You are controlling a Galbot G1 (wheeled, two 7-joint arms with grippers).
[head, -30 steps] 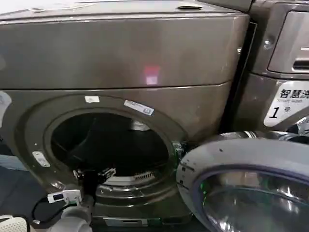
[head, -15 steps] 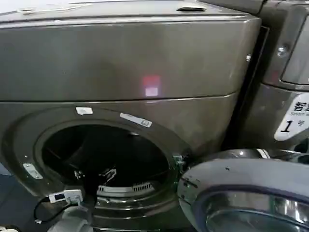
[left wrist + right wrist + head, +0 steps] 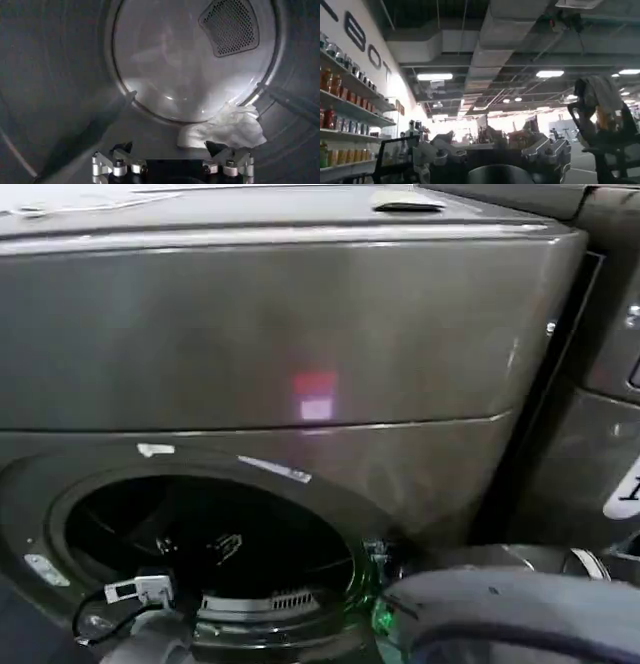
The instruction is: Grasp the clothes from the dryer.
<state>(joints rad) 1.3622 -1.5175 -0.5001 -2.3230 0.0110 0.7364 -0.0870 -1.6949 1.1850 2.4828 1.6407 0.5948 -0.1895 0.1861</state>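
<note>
The dryer (image 3: 300, 334) is a bronze-grey front loader, and its round opening (image 3: 200, 534) stands open at the lower left of the head view. My left arm (image 3: 150, 639) reaches into that opening from below. Inside the drum, the left gripper (image 3: 170, 148) is open, its two dark fingertips (image 3: 215, 148) wide apart with nothing between them. The clothes (image 3: 227, 131), a small crumpled white bundle, lie on the drum floor against the back wall, just beyond one fingertip and apart from it. My right gripper (image 3: 490, 142) is open and held away, facing a room ceiling.
The dryer's big glass door (image 3: 510, 614) hangs open at the lower right. A second bronze-grey machine (image 3: 610, 384) with a white sticker (image 3: 625, 489) stands to the right. A perforated vent (image 3: 230, 26) sits in the drum's back wall, and a dark drum rib (image 3: 292, 102) runs beside the clothes.
The dryer's opening and door now sit lower in the head view, and the neighbouring machine has slid toward the right edge. My left arm stays in the opening.
</note>
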